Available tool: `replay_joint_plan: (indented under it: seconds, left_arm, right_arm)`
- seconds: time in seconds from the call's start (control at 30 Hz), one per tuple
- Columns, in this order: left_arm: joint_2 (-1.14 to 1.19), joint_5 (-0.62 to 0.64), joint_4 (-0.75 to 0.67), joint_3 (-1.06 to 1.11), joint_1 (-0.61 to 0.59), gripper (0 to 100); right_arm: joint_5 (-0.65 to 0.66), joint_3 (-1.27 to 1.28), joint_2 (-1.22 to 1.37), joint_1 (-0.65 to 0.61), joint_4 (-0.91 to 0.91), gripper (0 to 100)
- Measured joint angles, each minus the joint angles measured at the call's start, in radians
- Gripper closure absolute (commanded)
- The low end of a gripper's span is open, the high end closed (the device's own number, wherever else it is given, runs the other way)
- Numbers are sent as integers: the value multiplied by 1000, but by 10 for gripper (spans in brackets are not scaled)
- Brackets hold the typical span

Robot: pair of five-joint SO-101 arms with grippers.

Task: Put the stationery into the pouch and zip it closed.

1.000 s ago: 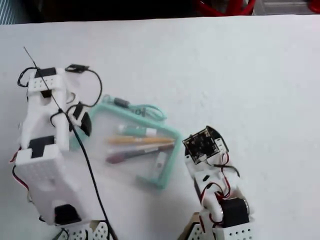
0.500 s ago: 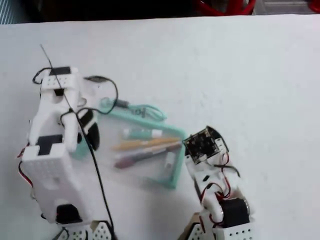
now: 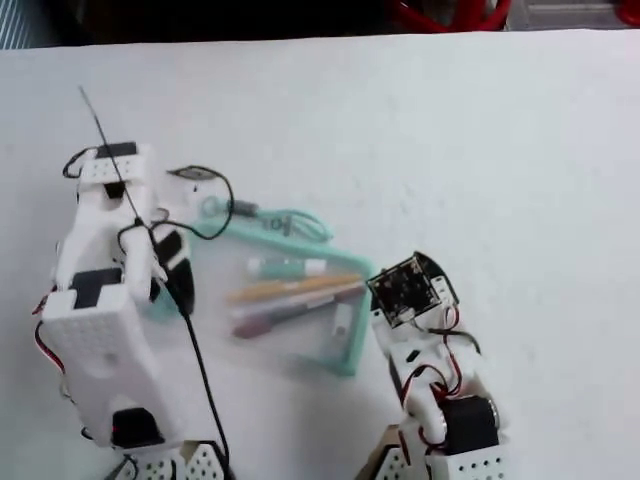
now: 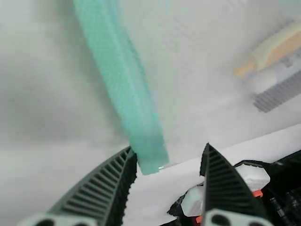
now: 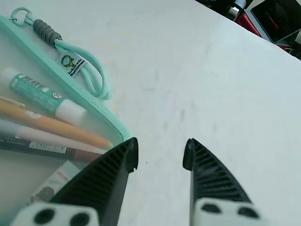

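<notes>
Judging by how things are lying, the closing step is being taken up: the stationery [image 5: 47, 149] is already being carried inside the clear pouch [image 3: 356, 325], with a glue stick [image 3: 285, 266], a pencil [image 3: 290, 287], a pen [image 3: 285, 312] and what is being taken for an eraser [image 3: 342, 320] lying side by side behind its see-through face. The pouch is being rested flat on the table [image 3: 480, 150], slanted, between the two arms. The left gripper [image 4: 168, 153] is being held low at the pouch's left end, its jaws spread wide and gripping nothing, with the green edge strip [image 4: 122, 89] running in between them and ending just beside one finger. The right gripper [image 5: 161, 143] is being held over the opposite corner, its jaws parted about as far and likewise empty, with bare table being seen between them. The cord [image 3: 290, 222] is being left along the pouch's far edge, nearer the left arm. Whether the zip is being left open cannot be told. The next move is being judged to call for one end of the pouch to be pinned down while the cord or pull is being pinched by the other gripper and drawn along the edge.
</notes>
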Motion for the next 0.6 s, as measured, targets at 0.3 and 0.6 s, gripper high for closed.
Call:
replay_joint_plan:
  seconds: [0.3,0.6]
  left_arm:
    - [0,3,2,8,81,948]
    - [-3,58,14,-26,138,976]
  right_arm:
    - [2,0,0,0,0,840]
    - [2,0,0,0,0,840]
